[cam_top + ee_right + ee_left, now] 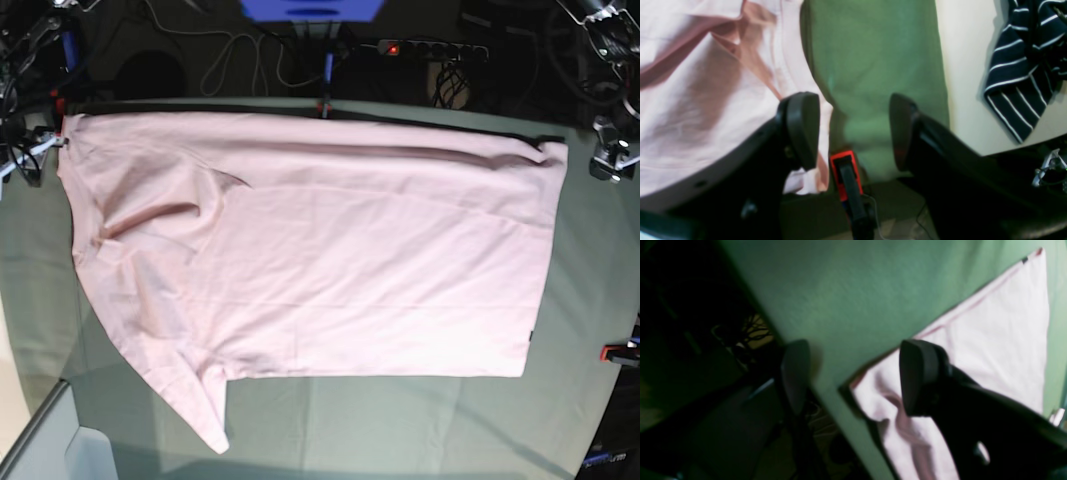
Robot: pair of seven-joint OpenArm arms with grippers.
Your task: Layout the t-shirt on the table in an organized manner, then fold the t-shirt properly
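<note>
Both end effectors, left point(853, 376) and right point(853, 130), hang released, grasping nothing. We see the t-shirt point(330, 270) spread across the worktop point(400, 420), rumpled at the base view's left; we judge smoothing there should precede folding.

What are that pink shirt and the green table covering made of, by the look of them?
The t-shirt looks like thin, soft knit cotton with a matte finish: it drapes in loose folds and has stitched hems. The table seems covered in a matte grey-green woven cloth, since it shows faint creases and no shine. What lies under that cloth cannot be seen.
</note>
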